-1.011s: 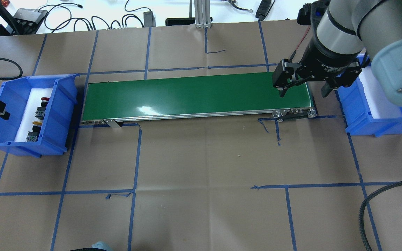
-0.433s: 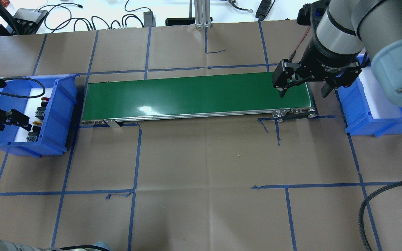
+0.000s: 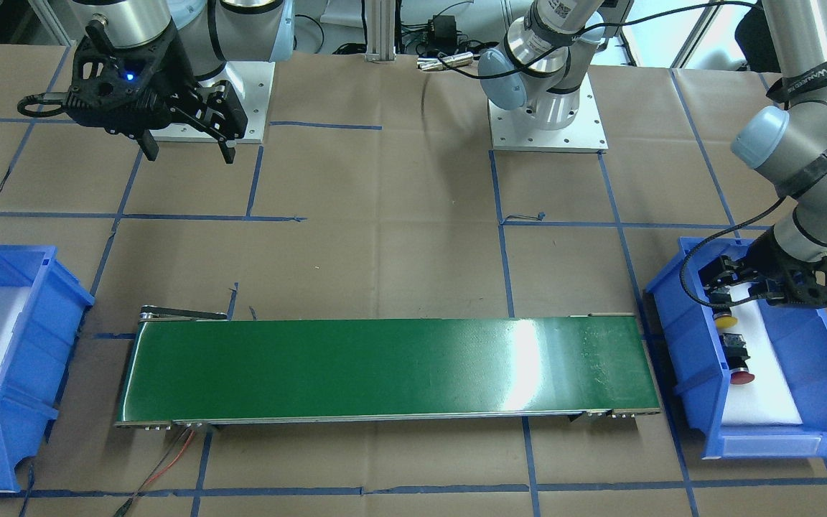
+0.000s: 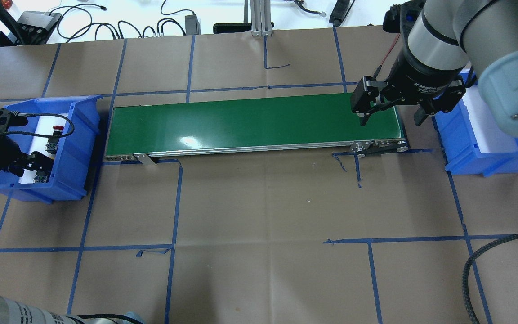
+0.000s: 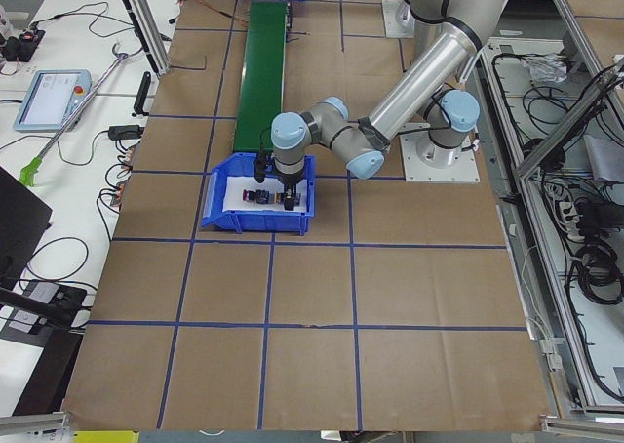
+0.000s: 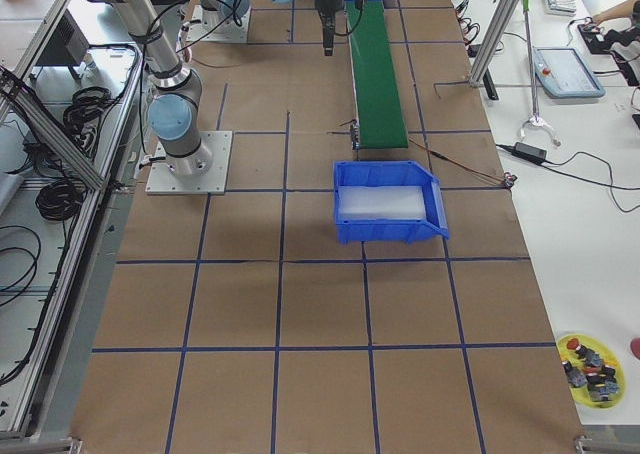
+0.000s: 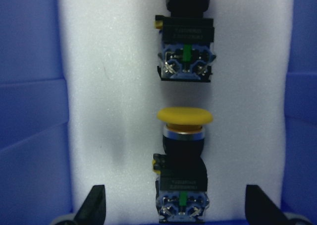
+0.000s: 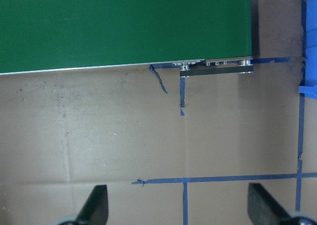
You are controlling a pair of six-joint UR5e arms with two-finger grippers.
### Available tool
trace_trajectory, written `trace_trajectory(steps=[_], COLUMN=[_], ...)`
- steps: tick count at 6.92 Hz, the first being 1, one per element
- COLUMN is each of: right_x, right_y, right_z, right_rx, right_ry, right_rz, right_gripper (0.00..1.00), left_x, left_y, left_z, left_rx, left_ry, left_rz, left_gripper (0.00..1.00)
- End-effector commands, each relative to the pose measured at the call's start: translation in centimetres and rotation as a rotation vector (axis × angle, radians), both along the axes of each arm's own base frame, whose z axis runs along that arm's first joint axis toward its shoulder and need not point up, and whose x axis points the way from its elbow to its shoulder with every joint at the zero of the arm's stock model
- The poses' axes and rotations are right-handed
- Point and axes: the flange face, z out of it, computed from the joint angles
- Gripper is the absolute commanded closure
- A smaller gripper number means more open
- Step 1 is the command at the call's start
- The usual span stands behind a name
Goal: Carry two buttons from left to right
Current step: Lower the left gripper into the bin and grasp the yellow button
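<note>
In the front-facing view the left gripper (image 3: 733, 291) sits low inside the bin (image 3: 686, 359) at the right of the frame, at the upper end of the foam (image 3: 765, 391). The yellow button (image 3: 726, 320) lies just below it in the frame, and the red button (image 3: 738, 359) lies below that. The right gripper (image 3: 189, 152) hangs spread at the upper left, well apart from the belt (image 3: 385, 370).

From overhead, the left gripper is in the bin at the left edge, with the red button just above it. The right gripper stands over bare table beside the belt's right end.

The two side views show the grippers too small for you to judge.

In the left wrist view the fingers (image 7: 95, 205) stand wide apart in the bottom corners. The yellow button's black body lies between them at bottom centre, touching neither, with its cap pointing up the frame. The red button's body is at the top.

In the right wrist view the fingers are spread, with the belt's end at the top of the frame.
</note>
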Motion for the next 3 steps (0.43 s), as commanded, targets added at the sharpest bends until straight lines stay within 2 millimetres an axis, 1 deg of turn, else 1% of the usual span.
trace_trajectory(steps=[1,2,3], right_x=[0.0,-0.01,0.0], right_y=[0.0,0.0,0.01], right_z=[0.0,0.0,-0.07], right_rx=[0.0,0.0,0.001], right_ry=[0.0,0.002,0.0], right_rz=[-0.001,0.0,0.0], right_gripper=[0.0,0.0,0.0], left_x=[-0.32,-0.32,-0.16], left_y=[-0.19,-0.32,-0.53], left_z=[-1.07,-1.64,-1.75], left_rx=[0.012,0.02,0.006], left_ry=[0.01,0.015,0.005], left_rz=[-0.008,-0.009,-0.008], left_gripper=[0.01,0.01,0.04])
